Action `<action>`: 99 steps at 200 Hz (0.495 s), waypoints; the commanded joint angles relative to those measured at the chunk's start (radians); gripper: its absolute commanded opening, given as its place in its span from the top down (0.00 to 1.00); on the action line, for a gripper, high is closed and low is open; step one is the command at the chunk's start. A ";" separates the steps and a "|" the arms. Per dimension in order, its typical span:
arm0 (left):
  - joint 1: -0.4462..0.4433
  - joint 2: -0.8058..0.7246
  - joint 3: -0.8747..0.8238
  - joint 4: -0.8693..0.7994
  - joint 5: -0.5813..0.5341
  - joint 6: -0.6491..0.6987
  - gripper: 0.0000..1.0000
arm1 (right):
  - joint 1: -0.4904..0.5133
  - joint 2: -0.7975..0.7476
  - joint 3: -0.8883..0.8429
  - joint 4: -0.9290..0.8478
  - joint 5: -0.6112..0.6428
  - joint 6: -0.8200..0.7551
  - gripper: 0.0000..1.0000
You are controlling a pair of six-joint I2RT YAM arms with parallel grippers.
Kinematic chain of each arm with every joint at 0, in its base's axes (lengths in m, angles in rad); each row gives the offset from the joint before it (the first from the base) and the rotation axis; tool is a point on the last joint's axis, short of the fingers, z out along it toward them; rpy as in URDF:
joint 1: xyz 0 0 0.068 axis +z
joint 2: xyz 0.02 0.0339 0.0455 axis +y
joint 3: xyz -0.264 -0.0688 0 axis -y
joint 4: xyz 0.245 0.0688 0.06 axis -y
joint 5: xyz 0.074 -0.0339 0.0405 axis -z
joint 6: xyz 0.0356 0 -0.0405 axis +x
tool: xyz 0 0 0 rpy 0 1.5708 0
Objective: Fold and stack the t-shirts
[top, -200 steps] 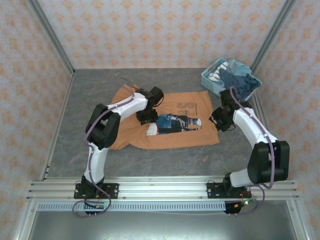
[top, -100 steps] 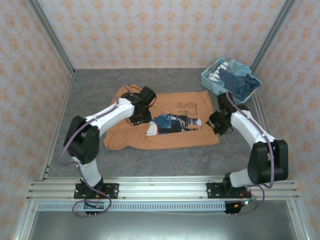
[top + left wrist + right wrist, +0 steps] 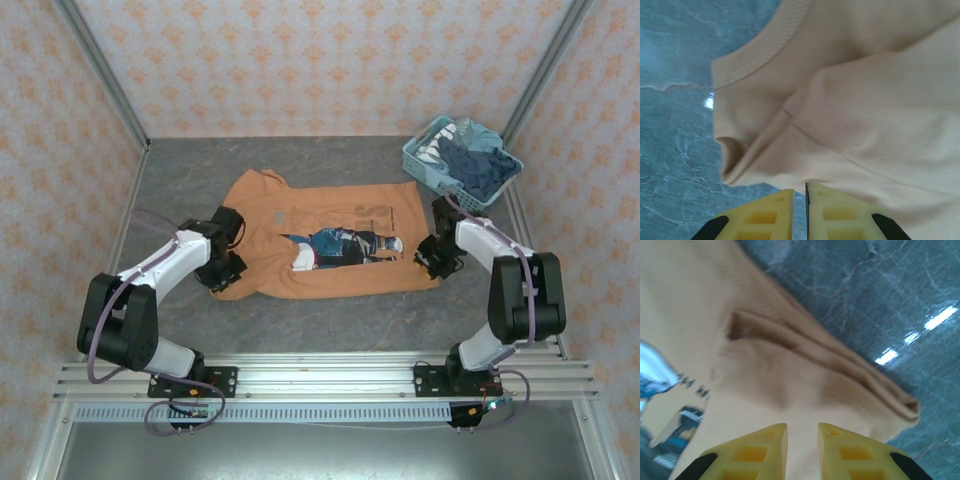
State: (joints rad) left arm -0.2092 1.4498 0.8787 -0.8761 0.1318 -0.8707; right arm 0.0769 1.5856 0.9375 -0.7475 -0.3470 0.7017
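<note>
An orange-tan t-shirt lies spread flat on the grey table, its dark picture print facing up. My left gripper is low at the shirt's near-left corner. In the left wrist view its jaws stand almost together at the cloth edge, with a thin slit of table between them. My right gripper is at the near-right corner. Its jaws stand a little apart over smooth orange cloth, beside a folded hem. Dark blue t-shirts and a pale one lie in the basket.
The light-blue lattice basket stands at the back right corner, close behind the right arm. Patterned walls with metal posts close in the table on three sides. Bare grey tabletop runs between the shirt and the arm bases.
The left arm has swung left and toward the near edge, and the shirt's left part still lies spread out. Its jaws have narrowed. The right gripper has moved slightly nearer along the right edge.
</note>
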 commanded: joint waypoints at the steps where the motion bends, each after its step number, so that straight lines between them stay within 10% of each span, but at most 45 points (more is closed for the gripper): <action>1: 0.043 0.044 -0.052 0.046 0.001 -0.019 0.87 | -0.014 0.035 0.002 -0.032 0.065 -0.046 0.78; 46: 0.067 0.099 -0.052 -0.069 -0.199 0.010 0.93 | -0.026 0.076 0.026 -0.137 0.144 -0.073 0.77; 99: 0.070 -0.053 -0.073 -0.133 -0.180 -0.041 0.87 | -0.011 -0.041 -0.018 -0.159 0.077 -0.054 0.73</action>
State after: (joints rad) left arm -0.1478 1.4784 0.7944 -0.9142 0.0063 -0.8707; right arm 0.0582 1.6154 0.9207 -0.8318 -0.2848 0.6525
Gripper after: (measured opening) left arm 0.096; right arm 0.257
